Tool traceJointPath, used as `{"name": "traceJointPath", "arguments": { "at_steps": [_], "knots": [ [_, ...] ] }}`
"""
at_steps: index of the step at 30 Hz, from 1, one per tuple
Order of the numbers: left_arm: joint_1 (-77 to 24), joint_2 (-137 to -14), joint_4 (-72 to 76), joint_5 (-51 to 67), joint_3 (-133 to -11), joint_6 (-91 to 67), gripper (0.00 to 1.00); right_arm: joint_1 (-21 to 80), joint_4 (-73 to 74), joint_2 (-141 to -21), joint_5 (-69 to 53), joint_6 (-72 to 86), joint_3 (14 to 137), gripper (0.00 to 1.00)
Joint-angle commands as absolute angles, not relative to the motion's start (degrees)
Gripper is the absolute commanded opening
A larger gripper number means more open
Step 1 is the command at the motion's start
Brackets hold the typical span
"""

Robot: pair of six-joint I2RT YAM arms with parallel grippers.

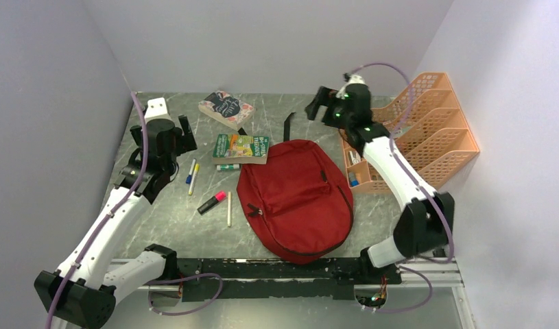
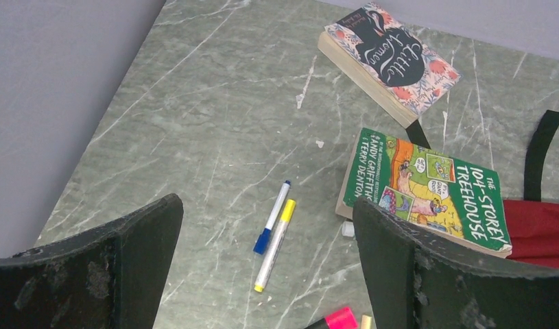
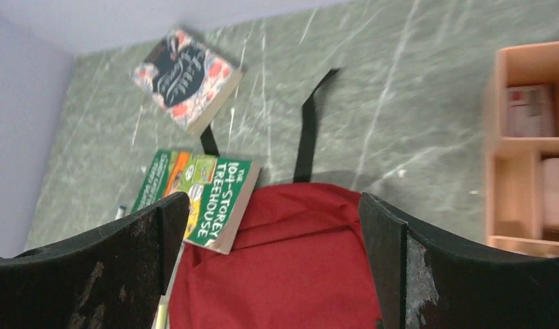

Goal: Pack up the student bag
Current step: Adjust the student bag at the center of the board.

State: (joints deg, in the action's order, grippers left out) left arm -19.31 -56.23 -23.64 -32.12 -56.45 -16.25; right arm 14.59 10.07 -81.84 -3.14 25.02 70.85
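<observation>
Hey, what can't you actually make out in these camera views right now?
Inside of the student bag: every view, its red fabric covers it.
Items in the orange organizer: blurred in right wrist view, too small in top view.
Pink highlighter: left wrist view, cut off by the bottom edge.

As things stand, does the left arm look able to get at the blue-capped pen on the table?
Probably yes. The left gripper hovers open close by, and the blue-capped pen lies uncovered on the table. Only the yellow-capped pen close beside it might crowd the grasp.
</observation>
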Motion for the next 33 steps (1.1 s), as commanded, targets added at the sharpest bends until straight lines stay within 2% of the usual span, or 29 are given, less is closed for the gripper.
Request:
{"name": "traceJointPath", "arguments": {
  "at_steps": [1,5,9,15,25,33],
  "knots": [
    [-19.0,-55.6,-21.1,-31.3,-55.8,-15.6,0.99,21.3,18.4,-88.4,-0.8,21.9,76.5,0.98],
    [-19.4,-54.4,-20.9,-31.1,-54.8,-15.9,0.99,24.8,31.2,-90.6,7.6,23.8,78.0,0.95],
    [-19.9,-55.0,-19.8,-30.3,-53.9,-16.1,0.99,27.0,40.1,-86.7,14.2,30.1,73.8,0.95],
    [-21.2,-55.9,-18.9,-26.1,-53.8,-15.3,0.99,28.8,59.3,-79.8,27.3,52.1,68.4,0.95],
    [-21.9,-55.8,-18.4,-24.8,-53.4,-14.7,0.99,28.9,69.4,-68.0,26.2,64.4,52.4,0.95],
    [-22.6,-55.6,-18.4,-24.8,-53.1,-14.2,0.99,28.9,57.1,-61.1,13.4,66.3,38.2,0.94]
  ]
}}
